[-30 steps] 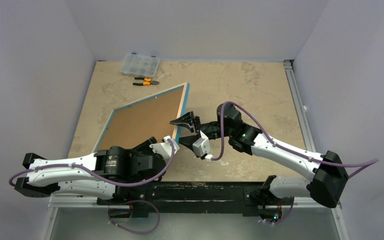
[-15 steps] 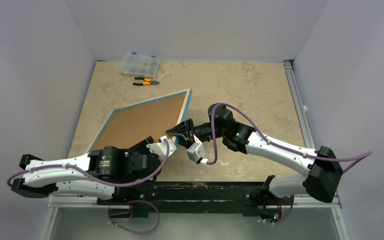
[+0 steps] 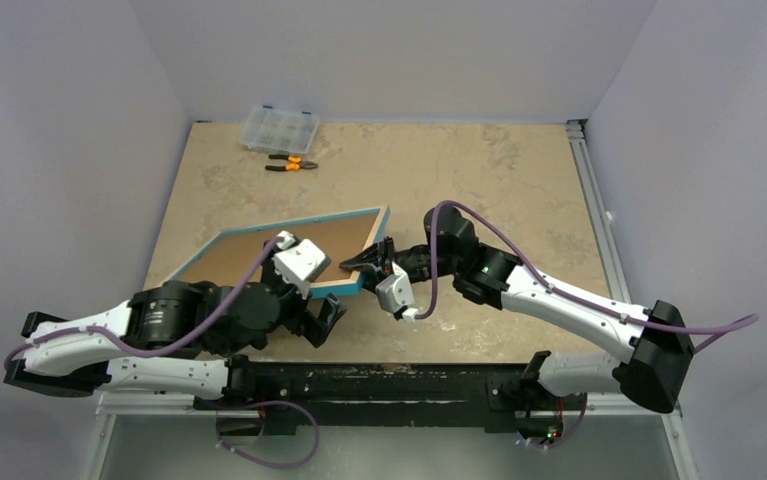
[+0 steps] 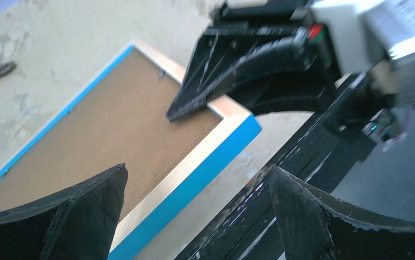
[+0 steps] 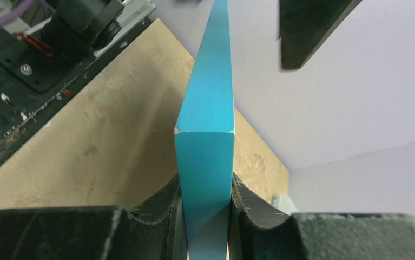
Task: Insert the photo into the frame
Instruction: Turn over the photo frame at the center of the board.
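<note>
The frame lies back up and tilted, with blue edges, a pale wood rim and a brown backing board filling it. My right gripper is shut on the frame's right corner. In the right wrist view the blue edge stands pinched between the right gripper fingers. My left gripper is open just off the near blue edge, with nothing between its fingers; in the top view the left gripper sits below that edge. The photo is out of view.
A clear compartment box and orange-handled pliers lie at the table's far left. The black base rail runs along the near edge, close under the left gripper.
The right gripper closed on the frame's right corner. The left gripper let go of the frame, opened wide and drew back. The frame dropped from a steep tilt to a flatter one.
</note>
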`<state>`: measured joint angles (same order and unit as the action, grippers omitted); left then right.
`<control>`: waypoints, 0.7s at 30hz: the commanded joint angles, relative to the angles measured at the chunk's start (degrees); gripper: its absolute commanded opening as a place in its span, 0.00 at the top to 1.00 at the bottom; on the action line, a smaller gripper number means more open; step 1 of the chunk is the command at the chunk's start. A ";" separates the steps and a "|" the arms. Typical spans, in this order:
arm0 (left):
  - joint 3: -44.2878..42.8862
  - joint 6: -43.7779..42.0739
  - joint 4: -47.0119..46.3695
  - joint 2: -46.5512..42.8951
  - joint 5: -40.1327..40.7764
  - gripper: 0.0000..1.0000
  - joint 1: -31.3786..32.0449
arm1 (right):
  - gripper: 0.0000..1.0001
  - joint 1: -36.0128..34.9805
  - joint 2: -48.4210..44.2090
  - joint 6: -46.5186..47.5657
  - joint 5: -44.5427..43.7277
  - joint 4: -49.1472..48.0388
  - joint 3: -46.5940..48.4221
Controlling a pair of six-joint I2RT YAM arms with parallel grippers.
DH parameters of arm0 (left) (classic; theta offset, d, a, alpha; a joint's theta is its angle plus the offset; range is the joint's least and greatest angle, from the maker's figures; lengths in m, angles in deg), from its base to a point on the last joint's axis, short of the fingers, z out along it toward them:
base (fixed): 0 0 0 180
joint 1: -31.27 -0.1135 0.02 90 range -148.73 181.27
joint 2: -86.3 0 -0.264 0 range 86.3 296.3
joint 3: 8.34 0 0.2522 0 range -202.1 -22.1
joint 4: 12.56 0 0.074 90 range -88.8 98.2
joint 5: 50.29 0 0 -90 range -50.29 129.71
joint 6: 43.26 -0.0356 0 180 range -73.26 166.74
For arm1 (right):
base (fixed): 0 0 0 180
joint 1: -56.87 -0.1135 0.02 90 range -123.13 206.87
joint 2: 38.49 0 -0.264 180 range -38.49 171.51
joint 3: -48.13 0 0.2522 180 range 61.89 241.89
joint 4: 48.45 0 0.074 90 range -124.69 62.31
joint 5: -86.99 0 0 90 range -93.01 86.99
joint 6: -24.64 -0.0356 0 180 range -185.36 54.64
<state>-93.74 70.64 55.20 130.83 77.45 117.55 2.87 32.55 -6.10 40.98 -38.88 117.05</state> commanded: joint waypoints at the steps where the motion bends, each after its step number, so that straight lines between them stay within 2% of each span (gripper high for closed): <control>1: -5.84 -5.26 -9.46 -2.40 -1.53 0.00 0.15 | 1.00 -0.21 -3.74 -13.29 0.56 -2.90 1.38; 6: -7.02 -7.45 -13.26 -4.55 0.56 0.00 0.19 | 1.00 -0.14 -5.82 -27.47 -3.90 -7.93 0.39; 8: -6.39 -7.46 -14.55 -5.36 1.76 0.00 0.18 | 1.00 -0.14 -6.48 -35.25 -8.26 -8.15 1.03; 15: -5.18 -5.79 -14.27 -4.62 3.14 0.00 0.12 | 1.00 1.80 -6.82 -54.13 -18.86 1.41 5.27; 21: -4.01 -3.33 -13.68 -2.02 5.55 0.00 0.17 | 1.00 12.97 -7.48 -73.48 -12.68 8.51 5.31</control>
<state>-98.72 65.44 42.56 126.59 80.44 117.55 9.56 26.78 -60.76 25.07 -37.32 120.77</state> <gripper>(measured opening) 0.998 0.231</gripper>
